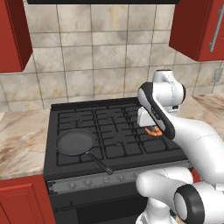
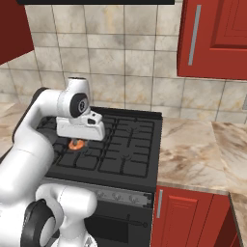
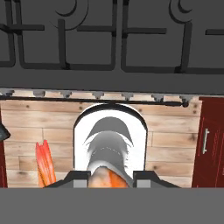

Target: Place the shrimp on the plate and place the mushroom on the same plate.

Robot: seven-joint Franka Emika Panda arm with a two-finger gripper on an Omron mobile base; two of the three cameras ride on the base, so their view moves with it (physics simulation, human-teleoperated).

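Shrimp (image 2: 75, 144) sits gripped within end effector (image 2: 76, 143).

A black stove (image 1: 109, 127) with grates stands between marble desk (image 2: 193, 154) tops. A black frying pan (image 1: 75, 142) sits on its front left burner, handle toward the knobs (image 1: 107, 179). Red cabinets (image 2: 214, 38) hang above against a tiled wall (image 1: 96, 57). The floor (image 3: 175, 127) is wood.

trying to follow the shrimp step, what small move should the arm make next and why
Probably carry the shrimp on, with the base moving back and to the right. The shrimp shows as an orange curl right under the hand in both base views, and in the hand view orange sits between the fingers, so it looks gripped. No plate is in sight, so moving off toward it comes next.
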